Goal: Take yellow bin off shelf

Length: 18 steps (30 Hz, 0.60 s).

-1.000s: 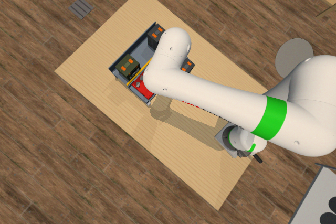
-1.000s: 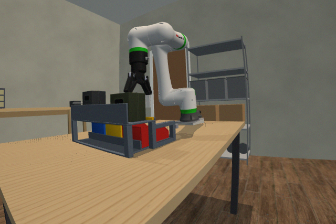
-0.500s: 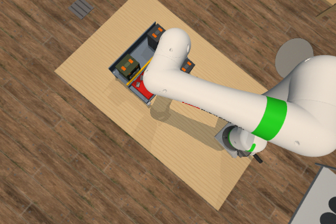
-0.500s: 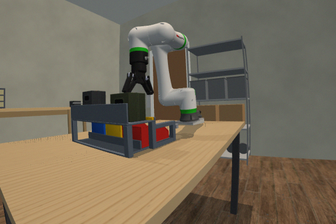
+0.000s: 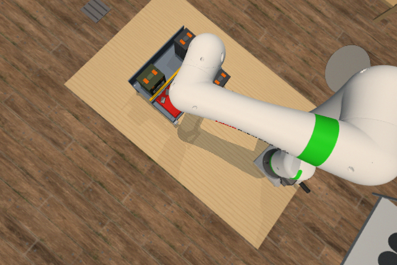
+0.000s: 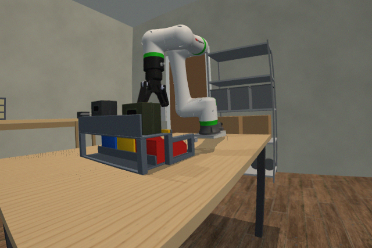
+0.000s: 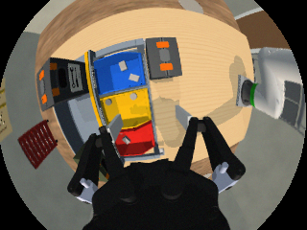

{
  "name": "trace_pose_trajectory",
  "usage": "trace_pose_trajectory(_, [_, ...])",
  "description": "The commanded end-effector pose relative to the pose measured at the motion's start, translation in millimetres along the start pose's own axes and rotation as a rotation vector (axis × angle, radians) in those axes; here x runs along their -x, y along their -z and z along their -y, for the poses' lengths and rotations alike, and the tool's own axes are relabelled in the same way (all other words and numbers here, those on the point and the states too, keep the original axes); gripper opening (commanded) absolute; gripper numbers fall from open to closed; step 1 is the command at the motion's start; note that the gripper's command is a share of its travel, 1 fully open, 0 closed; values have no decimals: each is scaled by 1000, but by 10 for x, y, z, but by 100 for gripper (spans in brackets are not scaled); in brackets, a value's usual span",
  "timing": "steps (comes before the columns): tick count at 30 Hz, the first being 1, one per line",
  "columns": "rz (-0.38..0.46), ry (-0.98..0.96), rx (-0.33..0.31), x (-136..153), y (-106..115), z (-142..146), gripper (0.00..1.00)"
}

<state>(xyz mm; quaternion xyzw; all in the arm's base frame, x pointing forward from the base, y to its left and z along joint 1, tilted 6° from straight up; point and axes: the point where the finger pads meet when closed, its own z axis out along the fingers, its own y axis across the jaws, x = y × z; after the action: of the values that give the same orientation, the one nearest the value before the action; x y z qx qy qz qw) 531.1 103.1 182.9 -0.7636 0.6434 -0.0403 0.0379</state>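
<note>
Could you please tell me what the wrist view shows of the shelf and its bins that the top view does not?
Only the wrist view shows the blue bin and yellow bin with small grey parts inside, plus the open gripper hanging above them holding nothing. Only the top view shows the whole table top and the arm covering most of the shelf. Both show the red bin, the olive box on the shelf top, and a dark box beside the shelf.
</note>
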Motion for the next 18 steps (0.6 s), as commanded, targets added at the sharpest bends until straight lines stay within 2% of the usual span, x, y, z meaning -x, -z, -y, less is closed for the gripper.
trace_pose_trajectory(1, [0, 0, 0, 0, 2, 2, 57])
trace_pose_trajectory(13, [0, 0, 0, 0, 2, 2, 57])
trace_pose_trajectory(18, [0, 0, 0, 0, -298, 2, 57])
